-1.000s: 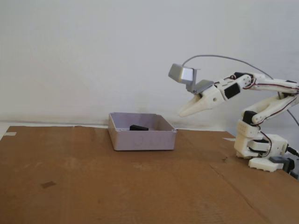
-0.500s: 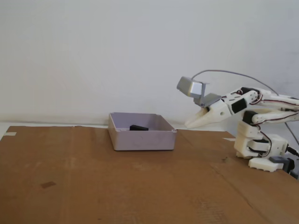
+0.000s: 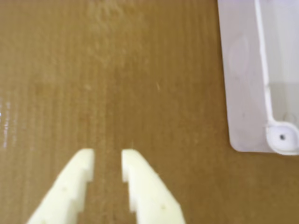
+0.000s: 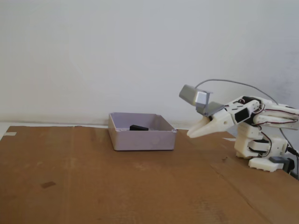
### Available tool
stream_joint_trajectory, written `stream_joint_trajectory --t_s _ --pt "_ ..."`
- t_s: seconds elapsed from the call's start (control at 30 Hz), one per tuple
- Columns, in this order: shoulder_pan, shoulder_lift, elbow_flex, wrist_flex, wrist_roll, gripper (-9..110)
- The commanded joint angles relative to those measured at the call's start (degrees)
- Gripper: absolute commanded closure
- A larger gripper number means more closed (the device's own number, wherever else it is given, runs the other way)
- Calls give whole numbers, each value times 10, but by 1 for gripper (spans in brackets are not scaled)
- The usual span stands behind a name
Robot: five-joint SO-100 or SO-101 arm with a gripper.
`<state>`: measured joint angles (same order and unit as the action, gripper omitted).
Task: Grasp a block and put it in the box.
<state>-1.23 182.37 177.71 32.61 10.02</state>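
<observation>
The black block (image 4: 138, 127) lies inside the pale lavender-grey box (image 4: 142, 139), near its back wall, in the fixed view. My gripper (image 4: 190, 134) hangs low to the right of the box, clear of it and a little above the cardboard. From the wrist, the two cream fingers of the gripper (image 3: 107, 156) stand a narrow gap apart with only bare cardboard between them. One corner of the box (image 3: 245, 93) shows at the right edge of the wrist view, where the block is out of sight.
A brown cardboard sheet (image 4: 93, 186) covers the table, with a small dark mark (image 4: 48, 185) at front left. The arm's white base (image 4: 261, 149) stands at the right edge, and a white wall rises behind.
The arm has folded back to the right and lowered, moving the gripper away from above the box's right side. The block stays in the box.
</observation>
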Motion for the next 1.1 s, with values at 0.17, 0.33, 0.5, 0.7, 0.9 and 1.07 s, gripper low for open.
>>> stream_joint_trajectory --t_s 0.17,0.33,0.5,0.7,0.9,1.07 --pt "-11 61 30 -4 -4 96" --pt "-13 83 29 74 3 96" --pt "-14 113 27 152 3 96" --pt "-7 127 26 217 3 96" --pt "-6 127 25 303 -1 96" --pt "-6 127 25 389 -4 95"
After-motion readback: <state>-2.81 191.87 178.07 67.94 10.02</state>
